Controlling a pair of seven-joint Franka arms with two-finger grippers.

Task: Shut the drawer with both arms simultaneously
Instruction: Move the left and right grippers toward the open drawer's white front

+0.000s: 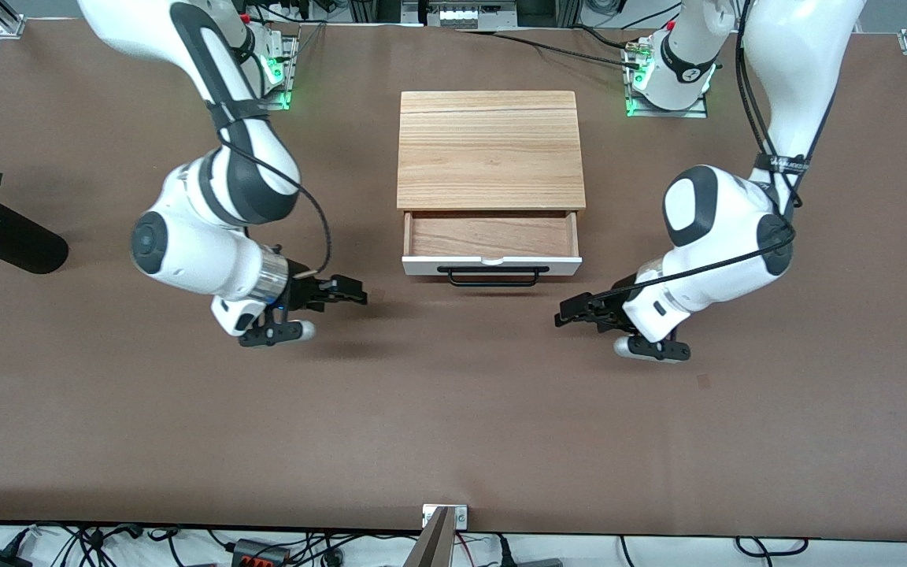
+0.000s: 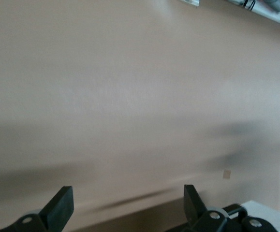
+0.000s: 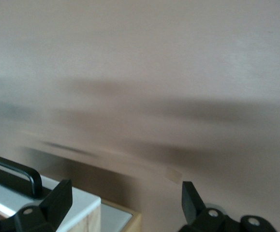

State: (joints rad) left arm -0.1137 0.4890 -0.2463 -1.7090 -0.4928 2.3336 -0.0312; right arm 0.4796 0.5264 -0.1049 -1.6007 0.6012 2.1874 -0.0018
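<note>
One light wood-grain box cabinet (image 1: 490, 150) sits mid-table between the arm bases. Its wide shallow drawer (image 1: 491, 246) stands pulled out toward the front camera, showing a bare wood interior, white front panel and black bar handle (image 1: 493, 276). The left gripper (image 1: 573, 314) and right gripper (image 1: 349, 294) flank it, fingers spread.

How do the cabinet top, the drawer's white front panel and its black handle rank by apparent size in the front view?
1. Cabinet top, largest.
2. White front panel, a wide thin strip.
3. Black handle, shorter than the panel and smallest.
</note>
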